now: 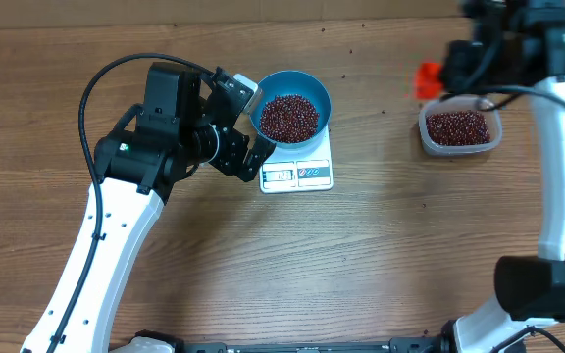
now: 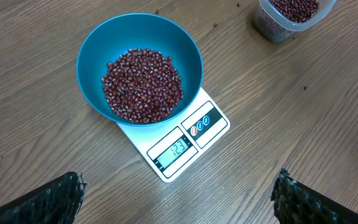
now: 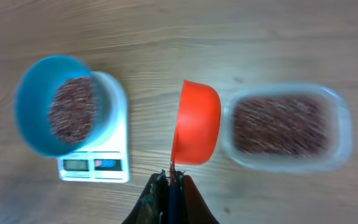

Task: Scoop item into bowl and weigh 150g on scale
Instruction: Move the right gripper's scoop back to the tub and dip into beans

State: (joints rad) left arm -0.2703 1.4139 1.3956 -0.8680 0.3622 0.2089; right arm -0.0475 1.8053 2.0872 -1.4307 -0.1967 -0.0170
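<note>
A bare wood-grain table filled every view; nearest the robot's base, the scale turned its display edge toward the arms, its long axis running away from them; the bowl sat on its far half, holding a heap of beans; the left gripper hovered just beside it, jaws wide apart; farther right, the right gripper was clamped on an orange scoop beside a clear tub of more beans.

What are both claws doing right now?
Left claw: open, holding nothing.
Right claw: closed on the orange scoop, gripping its handle.
</note>
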